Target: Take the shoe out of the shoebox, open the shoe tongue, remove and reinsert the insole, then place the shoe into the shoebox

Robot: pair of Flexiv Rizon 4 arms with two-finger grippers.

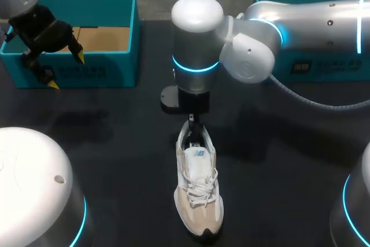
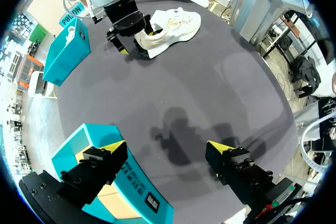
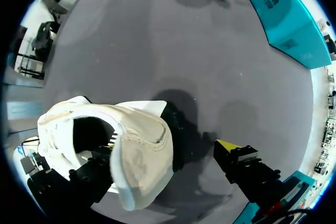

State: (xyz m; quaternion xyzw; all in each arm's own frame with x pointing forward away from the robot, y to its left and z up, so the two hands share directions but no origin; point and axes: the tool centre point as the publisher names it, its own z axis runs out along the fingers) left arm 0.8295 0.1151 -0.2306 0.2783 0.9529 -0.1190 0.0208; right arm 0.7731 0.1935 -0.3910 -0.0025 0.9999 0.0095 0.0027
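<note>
Shoe: out of the box, upright on its sole near the middle of the dark tabletop, toe toward the near edge, heel toward the far side. White laces tied across the top, pale tongue just behind them.

Right gripper: down at the heel, fingers spread wide. One yellow tip inside the shoe's opening, against the pale heel wall; the other out over bare tabletop, apart from the shoe. No pinch from two sides.

Right arm: in from the right and past the middle, its thick wrist above the heel and hiding that end of the shoe from above. Also crosses in front of a second teal box at the far right.

Left gripper: well apart from the shoe, above the near left corner of the open teal shoebox, fingers spread and holding nothing. From its own wrist, one finger over the box's wall, the other over the tabletop beside it.

Shoebox: at the far left, brown cardboard floor showing inside.
</note>
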